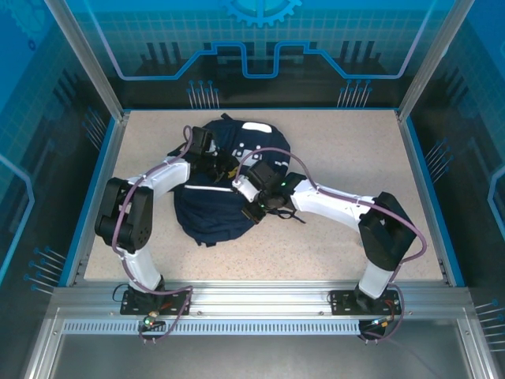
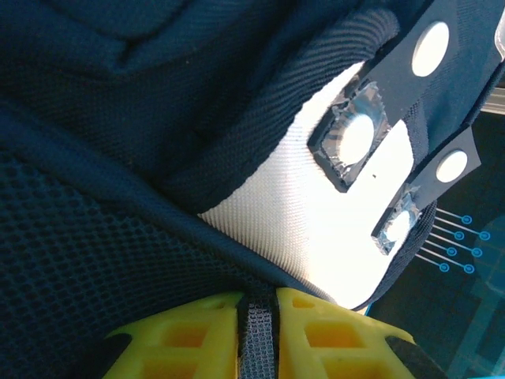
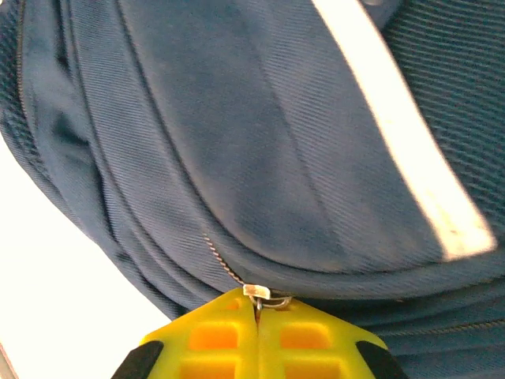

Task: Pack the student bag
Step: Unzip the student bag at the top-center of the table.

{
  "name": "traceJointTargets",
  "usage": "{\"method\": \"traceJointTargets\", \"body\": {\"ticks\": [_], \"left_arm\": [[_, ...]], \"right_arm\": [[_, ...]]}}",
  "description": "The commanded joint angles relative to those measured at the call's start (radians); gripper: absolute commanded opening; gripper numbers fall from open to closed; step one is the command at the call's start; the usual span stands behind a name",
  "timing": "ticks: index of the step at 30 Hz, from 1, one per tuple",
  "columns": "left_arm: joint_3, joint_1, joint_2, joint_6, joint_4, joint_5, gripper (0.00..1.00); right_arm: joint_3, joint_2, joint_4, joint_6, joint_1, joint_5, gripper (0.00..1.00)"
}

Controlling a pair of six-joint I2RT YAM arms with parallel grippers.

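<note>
Both arms reach in from the near edge of the table to the bag, which lies flat in the middle of the table, its white patch toward the far side. The right gripper sits at the bag's near-right edge, its yellow fingers pressed together on the metal zip pull, near a white stripe. Further in, the left gripper is on the bag's upper part, fingers part open above the mesh, the patch just beyond
</note>
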Motion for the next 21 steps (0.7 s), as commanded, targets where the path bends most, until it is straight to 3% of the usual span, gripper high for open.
{"method": "traceJointTargets", "body": {"ticks": [1,5,8,12,14,21], "left_arm": [[-0.045,-0.011,0.079,-0.073,0.013,-0.127,0.18],[-0.040,-0.010,0.057,-0.057,0.017,-0.117,0.20],[-0.026,-0.009,0.009,-0.020,0.001,-0.093,0.29],[0.014,-0.009,-0.079,0.061,-0.091,-0.066,0.56],[0.018,-0.009,-0.131,0.100,-0.145,-0.081,0.62],[-0.105,-0.032,-0.333,0.213,-0.265,-0.142,0.69]], "right_arm": [[-0.013,-0.016,-0.005,0.043,0.059,-0.042,0.01],[0.026,-0.033,-0.051,0.120,0.049,-0.032,0.06],[0.012,-0.093,-0.056,0.187,0.020,-0.042,0.25],[-0.024,-0.175,-0.048,0.295,-0.032,-0.119,0.54],[-0.039,-0.209,-0.043,0.363,-0.053,-0.118,0.62],[-0.062,-0.253,-0.011,0.632,-0.153,-0.120,0.68]]}}
